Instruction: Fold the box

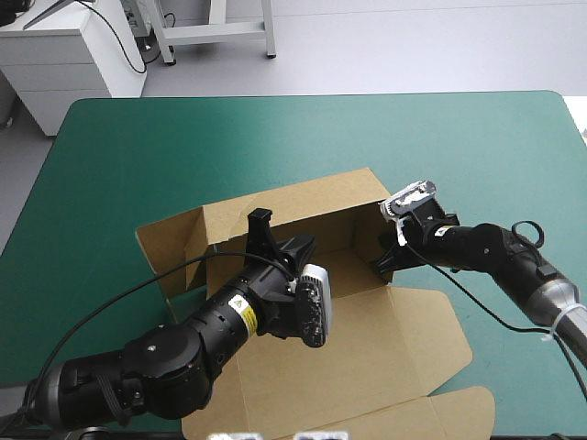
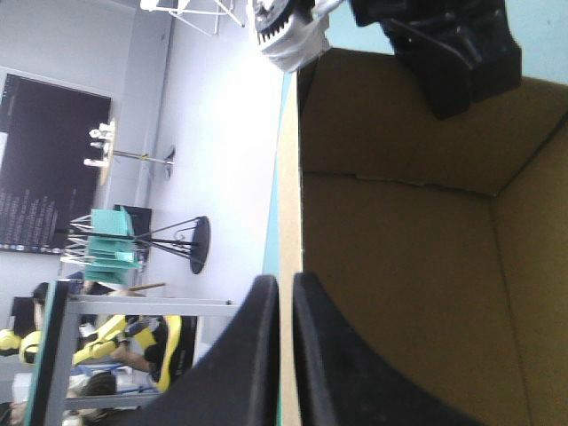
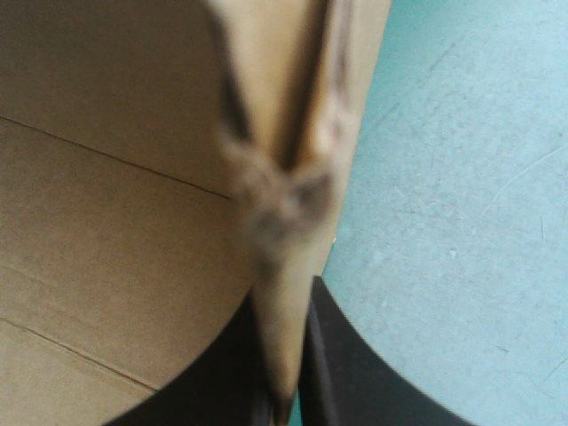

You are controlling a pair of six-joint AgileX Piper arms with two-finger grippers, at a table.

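**Pinching only the right-hand wall, lid yet to be dealt with**

Both arms are at the box (image 1: 348, 261), which sits mid-surface as a half-built tray, its long axis running across from left to right with a slight tilt. The left end effector (image 1: 280, 236) is closed on nothing, in the air over the box opening; in its wrist view the black fingers (image 2: 257, 355) overlap the board edge, which runs straight ahead toward the other arm at the far corner. The right end effector (image 1: 390, 257) is clamped just as narrowly on the right-hand wall (image 3: 284, 133), with brown board between its fingers and bare teal-green surface (image 3: 444, 222) on the outer side.

The lid (image 1: 404, 339) lies flat toward the near edge. The left flap (image 1: 174, 243) splays outward, touched by neither arm.

What matters, by my reading, is that the right end effector sits at the right end of the tray, the left one over the middle. The right arm is nearer the right corner and looks best placed to tuck it. The splayed flap falls to the left arm.
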